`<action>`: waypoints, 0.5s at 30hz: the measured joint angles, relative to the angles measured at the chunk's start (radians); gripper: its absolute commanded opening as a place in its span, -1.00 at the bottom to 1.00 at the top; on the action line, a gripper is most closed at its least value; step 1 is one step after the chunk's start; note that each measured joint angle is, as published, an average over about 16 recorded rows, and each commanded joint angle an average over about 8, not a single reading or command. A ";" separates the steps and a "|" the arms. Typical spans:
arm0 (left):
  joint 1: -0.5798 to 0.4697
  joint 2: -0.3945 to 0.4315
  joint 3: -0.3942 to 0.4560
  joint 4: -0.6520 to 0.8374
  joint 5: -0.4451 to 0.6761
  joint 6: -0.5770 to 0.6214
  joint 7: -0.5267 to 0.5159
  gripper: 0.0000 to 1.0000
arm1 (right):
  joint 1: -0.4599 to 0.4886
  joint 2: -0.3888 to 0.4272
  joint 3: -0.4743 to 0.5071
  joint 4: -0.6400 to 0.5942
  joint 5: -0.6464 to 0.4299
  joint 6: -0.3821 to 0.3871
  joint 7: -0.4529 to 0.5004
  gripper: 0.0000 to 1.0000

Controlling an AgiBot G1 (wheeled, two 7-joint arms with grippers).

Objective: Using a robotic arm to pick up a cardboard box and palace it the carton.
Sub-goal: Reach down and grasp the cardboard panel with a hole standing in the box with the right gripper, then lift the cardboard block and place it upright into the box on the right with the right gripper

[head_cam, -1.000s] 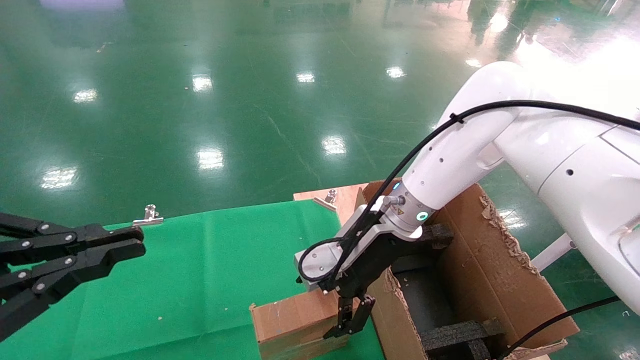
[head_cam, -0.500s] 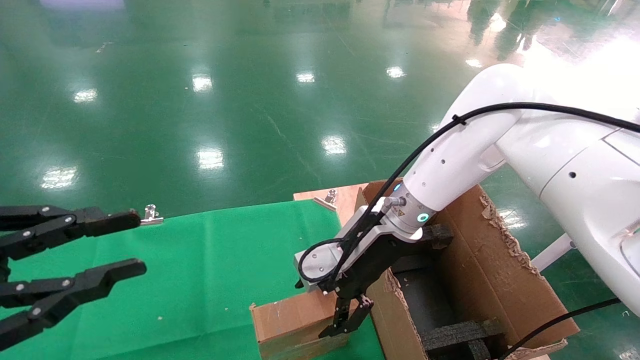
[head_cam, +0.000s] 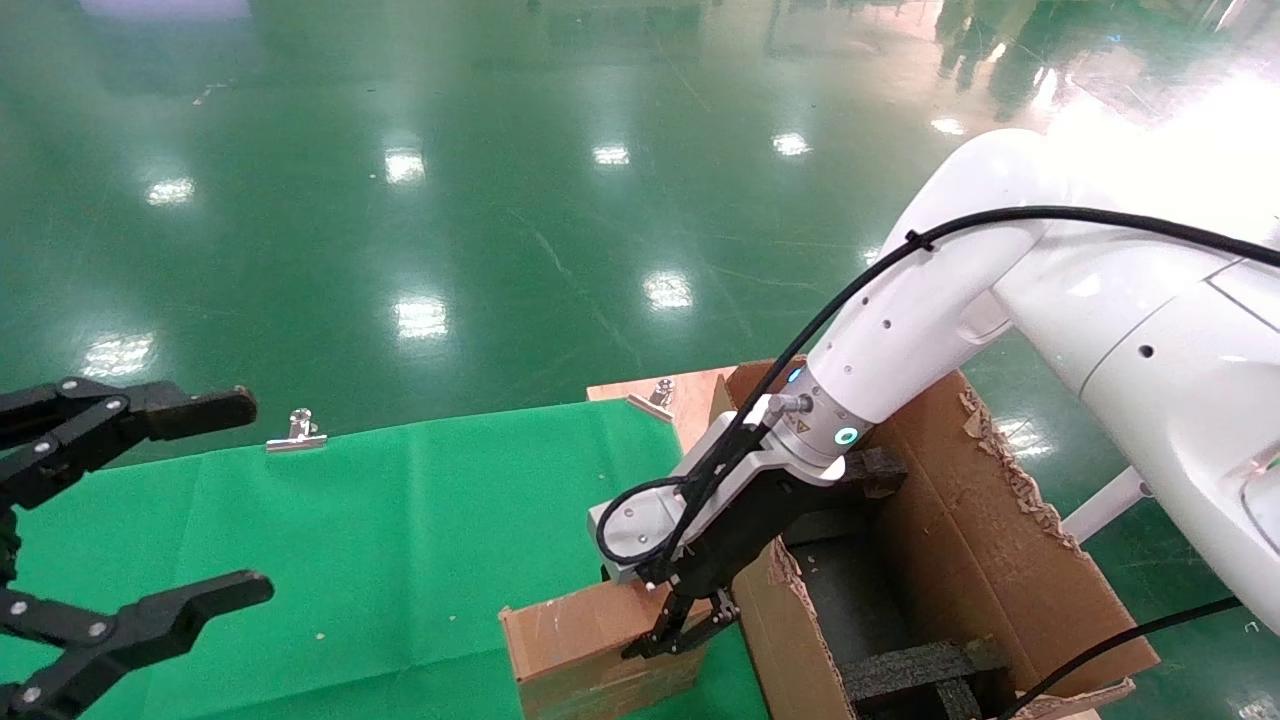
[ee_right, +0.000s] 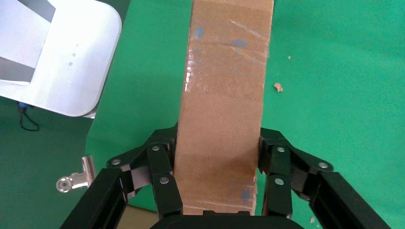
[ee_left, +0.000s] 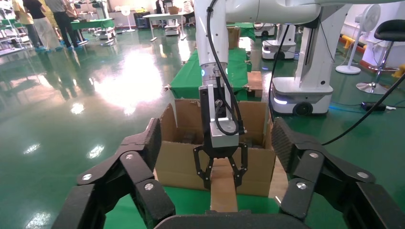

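My right gripper [head_cam: 672, 640] is down at the near end of the cardboard box [head_cam: 590, 640], which lies on the green cloth [head_cam: 400, 540] just beside the carton [head_cam: 1000, 560]. In my right wrist view the fingers [ee_right: 165, 164] sit against both long sides of the box, so I seem to be pinching it, though I can't be sure how firmly. My left gripper [head_cam: 140, 520] hangs well apart over the cloth's left side, fingers spread wide. A metal clip [head_cam: 296, 432] grips the cloth's far edge
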 measured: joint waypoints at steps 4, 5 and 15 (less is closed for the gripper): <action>0.000 0.000 0.000 0.000 0.000 0.000 0.000 1.00 | 0.000 0.003 -0.001 0.000 0.005 0.002 0.002 -1.00; 0.000 0.000 0.000 0.000 0.000 0.000 0.000 1.00 | 0.001 0.004 -0.001 0.001 0.008 0.002 0.003 -1.00; 0.000 0.000 0.000 0.000 0.000 0.000 0.000 1.00 | 0.064 0.053 -0.017 0.015 0.088 -0.002 0.014 -1.00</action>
